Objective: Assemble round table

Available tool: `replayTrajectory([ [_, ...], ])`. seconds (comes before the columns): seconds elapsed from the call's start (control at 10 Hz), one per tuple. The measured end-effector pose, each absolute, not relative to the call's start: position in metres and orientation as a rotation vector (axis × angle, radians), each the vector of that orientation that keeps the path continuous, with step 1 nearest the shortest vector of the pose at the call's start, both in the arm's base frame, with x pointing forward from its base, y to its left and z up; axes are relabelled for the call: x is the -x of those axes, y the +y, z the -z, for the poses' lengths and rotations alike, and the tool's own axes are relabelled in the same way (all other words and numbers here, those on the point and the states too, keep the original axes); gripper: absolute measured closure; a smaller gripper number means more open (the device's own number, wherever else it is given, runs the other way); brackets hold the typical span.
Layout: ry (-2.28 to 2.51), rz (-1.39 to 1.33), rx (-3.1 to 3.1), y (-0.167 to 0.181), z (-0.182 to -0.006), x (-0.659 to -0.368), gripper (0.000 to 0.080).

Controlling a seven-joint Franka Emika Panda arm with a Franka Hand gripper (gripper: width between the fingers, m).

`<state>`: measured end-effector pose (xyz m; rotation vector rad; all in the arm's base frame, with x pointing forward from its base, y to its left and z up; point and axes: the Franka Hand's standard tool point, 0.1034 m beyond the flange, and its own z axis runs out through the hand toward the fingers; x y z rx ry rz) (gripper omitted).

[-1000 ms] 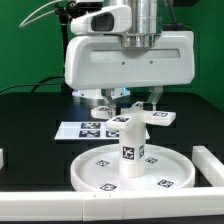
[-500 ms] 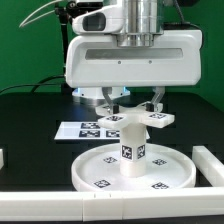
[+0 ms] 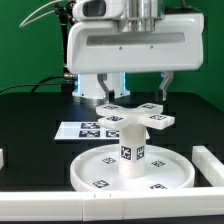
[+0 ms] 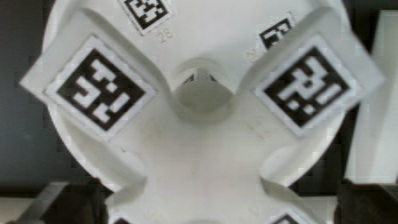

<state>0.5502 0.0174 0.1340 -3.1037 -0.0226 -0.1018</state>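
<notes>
The large rimmed round disc [image 3: 100, 172] lies on the black table. The short cylindrical leg [image 3: 131, 148] stands upright at its middle. The cross-shaped foot piece [image 3: 137, 113] rests flat on top of the leg. My gripper [image 3: 135, 92] hangs just above the foot piece, open, with its fingers [image 3: 163, 84] spread to either side and nothing between them. In the wrist view the foot piece [image 4: 199, 120] fills the picture with its tags showing, and the dark fingertips [image 4: 64, 202] stand apart at its two sides.
The marker board [image 3: 82, 130] lies behind the disc toward the exterior view's left. A long white bar [image 3: 211, 164] lies at the right. Another white bar [image 3: 110, 207] runs along the front. A small white piece [image 3: 3, 157] sits at the left edge.
My gripper has let go of the foot piece and risen; its fingers have opened wider. The foot piece stays on top of the leg.
</notes>
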Motion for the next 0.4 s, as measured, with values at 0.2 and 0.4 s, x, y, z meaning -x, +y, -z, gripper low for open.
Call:
replayTrajectory([
  [0.2,-0.023,0.099,3.106,0.0167,-0.1307,-0.5499,0.015],
  [0.4,-0.023,0.098,3.107,0.0167,-0.1303,-0.5497,0.015],
])
